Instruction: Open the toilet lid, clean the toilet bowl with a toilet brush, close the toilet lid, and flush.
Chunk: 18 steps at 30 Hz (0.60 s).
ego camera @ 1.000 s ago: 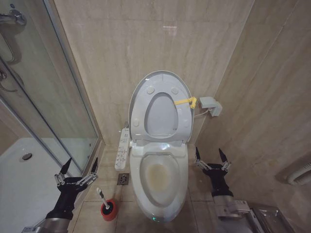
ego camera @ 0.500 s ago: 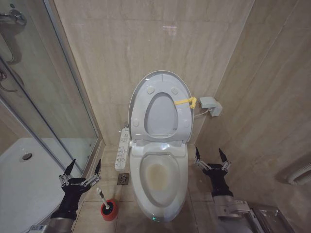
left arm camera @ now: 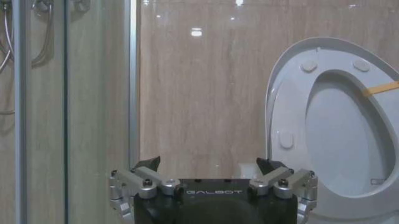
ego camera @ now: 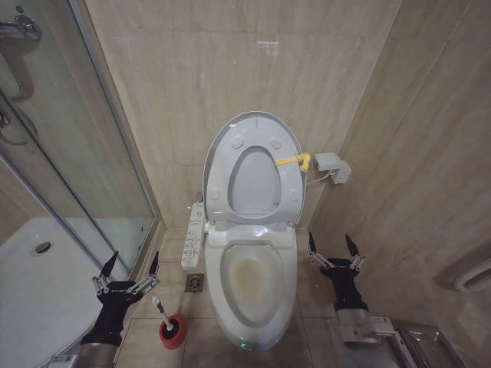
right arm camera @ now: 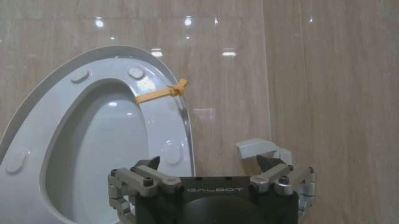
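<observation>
1. Head view: the toilet lid (ego camera: 255, 165) stands raised against the wall above the toilet bowl (ego camera: 252, 280). The toilet brush (ego camera: 163, 316) sits in its red holder (ego camera: 172, 331) on the floor, near the left gripper (ego camera: 132, 268), fingers spread wide. The right gripper (ego camera: 331, 247), also spread wide, hangs beside the bowl.
2. Left wrist view: the lid is upright beside the glass shower door (left arm camera: 68, 102).
3. Right wrist view: a yellow strap (right arm camera: 163, 92) crosses the lid's edge.
</observation>
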### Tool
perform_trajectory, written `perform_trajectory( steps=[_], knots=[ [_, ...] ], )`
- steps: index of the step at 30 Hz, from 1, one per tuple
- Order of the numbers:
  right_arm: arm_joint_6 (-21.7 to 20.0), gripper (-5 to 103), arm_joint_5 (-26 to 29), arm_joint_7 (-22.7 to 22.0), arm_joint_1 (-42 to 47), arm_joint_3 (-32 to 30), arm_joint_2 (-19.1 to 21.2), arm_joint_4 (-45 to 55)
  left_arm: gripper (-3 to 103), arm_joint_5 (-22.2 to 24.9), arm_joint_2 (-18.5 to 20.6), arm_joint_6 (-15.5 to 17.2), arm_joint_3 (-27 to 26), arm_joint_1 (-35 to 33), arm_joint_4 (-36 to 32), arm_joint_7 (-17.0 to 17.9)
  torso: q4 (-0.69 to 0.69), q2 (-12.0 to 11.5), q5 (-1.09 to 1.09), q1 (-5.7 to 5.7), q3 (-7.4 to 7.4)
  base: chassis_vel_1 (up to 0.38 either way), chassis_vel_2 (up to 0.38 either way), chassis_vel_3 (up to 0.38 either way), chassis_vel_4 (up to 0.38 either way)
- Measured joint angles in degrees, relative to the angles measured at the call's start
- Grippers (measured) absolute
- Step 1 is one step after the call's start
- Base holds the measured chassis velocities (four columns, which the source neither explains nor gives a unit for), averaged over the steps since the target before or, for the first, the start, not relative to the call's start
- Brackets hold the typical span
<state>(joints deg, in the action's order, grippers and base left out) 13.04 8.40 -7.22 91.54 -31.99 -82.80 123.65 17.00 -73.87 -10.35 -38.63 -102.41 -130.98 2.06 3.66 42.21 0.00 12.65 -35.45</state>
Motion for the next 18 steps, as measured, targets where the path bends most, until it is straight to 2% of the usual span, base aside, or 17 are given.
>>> perform_trajectory(
  steps=[18],
  knots=[
    [0.0,100,0.0,0.0,0.0,0.0,0.0,0.0,100,-0.75,-0.07,0.04,0.38,-0.02,0.14,0.16,0.0,0.0,0.0,0.0,0.0,0.0,0.0,0.0,0.0]
  ],
)
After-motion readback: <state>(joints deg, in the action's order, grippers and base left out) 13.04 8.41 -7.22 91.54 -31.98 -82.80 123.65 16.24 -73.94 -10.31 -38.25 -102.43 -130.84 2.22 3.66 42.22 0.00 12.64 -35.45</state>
